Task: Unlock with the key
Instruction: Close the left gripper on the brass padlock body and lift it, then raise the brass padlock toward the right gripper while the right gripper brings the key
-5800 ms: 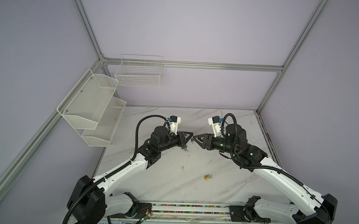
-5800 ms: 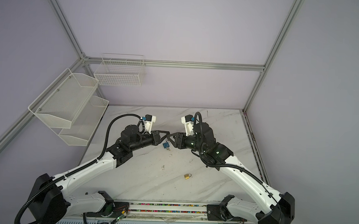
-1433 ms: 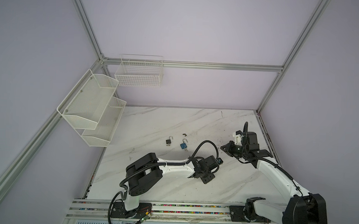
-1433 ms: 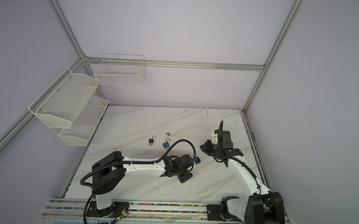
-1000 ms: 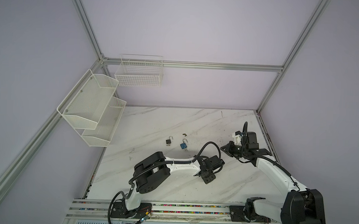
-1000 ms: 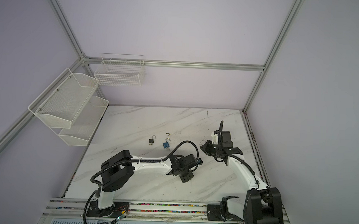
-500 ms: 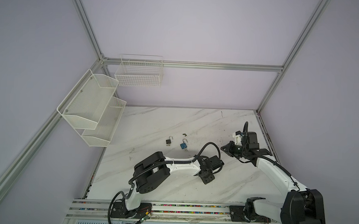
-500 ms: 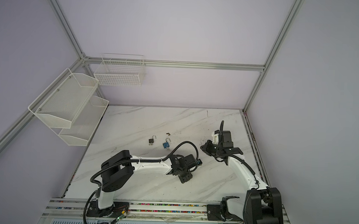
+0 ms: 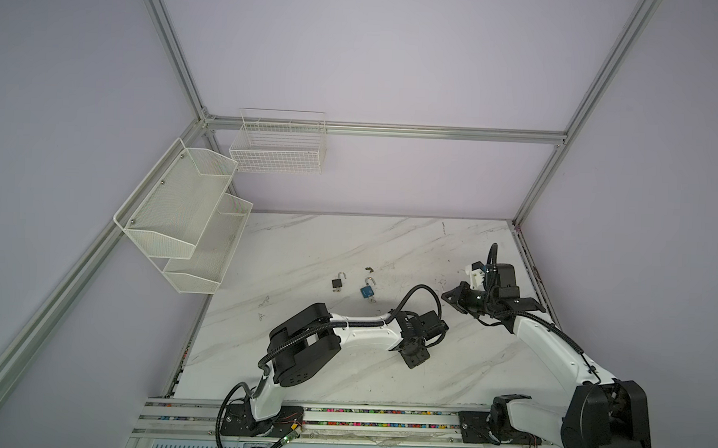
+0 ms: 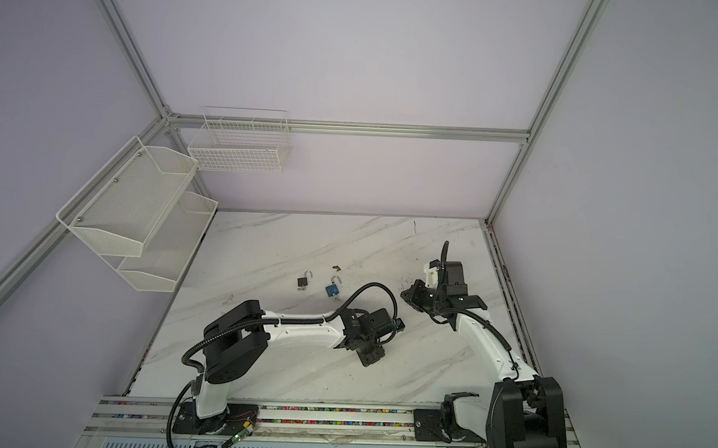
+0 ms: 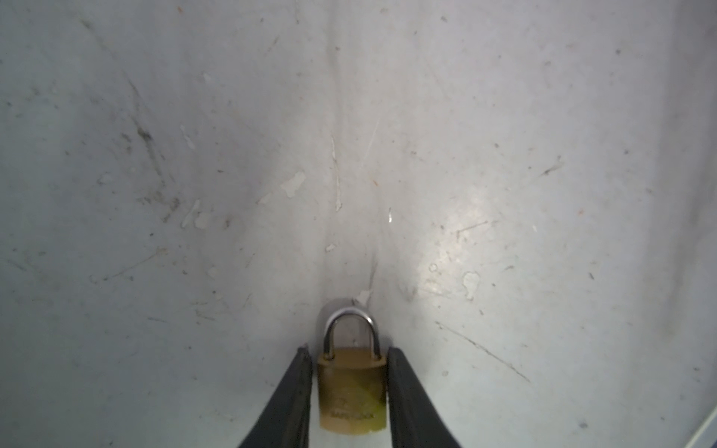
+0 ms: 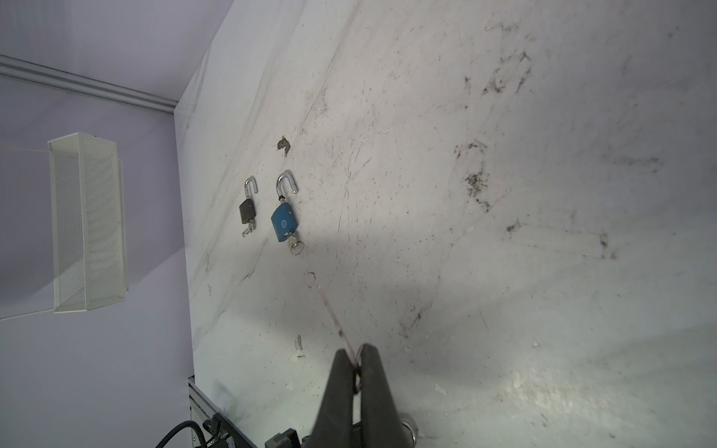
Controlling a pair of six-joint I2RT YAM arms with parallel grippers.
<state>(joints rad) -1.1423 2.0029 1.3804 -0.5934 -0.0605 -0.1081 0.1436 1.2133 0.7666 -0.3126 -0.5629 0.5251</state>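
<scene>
Well, starting at the left wall I see a white two-tier mesh shelf (image 9: 175, 208) and, just past it on the back wall, a wire basket (image 9: 277, 148), both hanging clear of the marble tabletop (image 9: 306, 247). Further right, near the middle of the tabletop, a black padlock (image 9: 337, 283) and a blue padlock (image 9: 367, 291) lie side by side, slightly apart. Each has its shackle swung open and a key in its base. A small dark scrap (image 9: 370, 269) lies just behind the blue one, too small for me to identify. Toward the front edge, the left hand (image 11: 348, 350) is down at the surface, its fingers (image 11: 295, 388) closed against both flanks of a brass padlock (image 11: 352, 391), which has its shackle shut and pointing away from the wrist. In both top views the hand itself hides that lock. Right of it, and apart from it, the right hand (image 12: 355, 351) hangs above the tabletop with its fingers pressed together on the key (image 12: 334, 318), whose thin blade juts out past the tips.
</scene>
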